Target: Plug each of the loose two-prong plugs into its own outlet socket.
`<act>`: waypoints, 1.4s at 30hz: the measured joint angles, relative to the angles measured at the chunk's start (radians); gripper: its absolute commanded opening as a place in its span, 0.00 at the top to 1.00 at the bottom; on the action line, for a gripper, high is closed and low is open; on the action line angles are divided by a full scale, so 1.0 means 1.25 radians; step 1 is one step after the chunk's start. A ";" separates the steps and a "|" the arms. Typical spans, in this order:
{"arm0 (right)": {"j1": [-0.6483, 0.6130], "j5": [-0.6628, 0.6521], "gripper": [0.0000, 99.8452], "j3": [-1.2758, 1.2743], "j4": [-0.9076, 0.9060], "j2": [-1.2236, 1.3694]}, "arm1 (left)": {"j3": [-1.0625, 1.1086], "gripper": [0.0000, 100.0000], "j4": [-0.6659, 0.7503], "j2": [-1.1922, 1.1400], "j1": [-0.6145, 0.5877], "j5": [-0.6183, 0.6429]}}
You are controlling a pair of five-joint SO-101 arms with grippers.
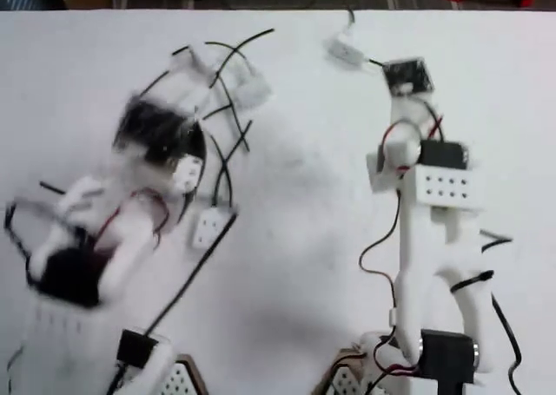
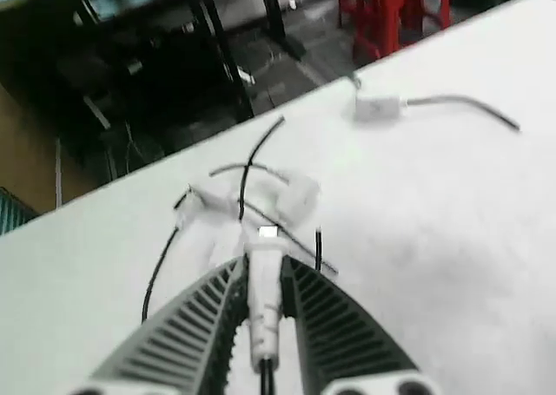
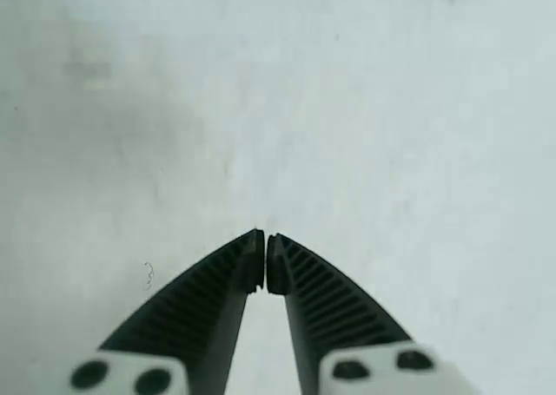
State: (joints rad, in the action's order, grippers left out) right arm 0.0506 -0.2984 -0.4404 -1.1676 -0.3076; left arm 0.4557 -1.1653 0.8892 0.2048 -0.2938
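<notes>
Holding white two-prong plug [image 2: 263, 312] on black cord, our left gripper [image 2: 264, 269] clamps its body, prongs forward, near white outlet block [image 2: 298, 193]. We judge insertion pending: align prongs with slots, push. Right gripper [image 3: 264, 260] pinched together, empty, above white table [image 3: 391, 108].

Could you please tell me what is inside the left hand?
A white plug sits clamped between the left hand's ribbed fingers, its front end poking out. The fingers cover the plug's sides.
</notes>
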 measured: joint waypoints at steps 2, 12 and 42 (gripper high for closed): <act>-0.002 0.000 0.98 -0.088 0.056 0.000 | -0.095 0.98 -0.098 -0.093 0.000 -0.066; -0.034 0.000 0.98 -0.389 0.336 0.000 | -0.329 0.98 -0.474 -0.363 -0.001 -0.617; -0.036 0.000 0.98 -0.446 0.438 0.000 | 0.169 0.98 -0.158 -0.439 -0.001 -0.886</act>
State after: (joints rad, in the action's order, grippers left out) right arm 0.0061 -0.2984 -0.9973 -0.6199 -0.3076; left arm 0.6674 -1.3633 0.3399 0.2033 -1.4016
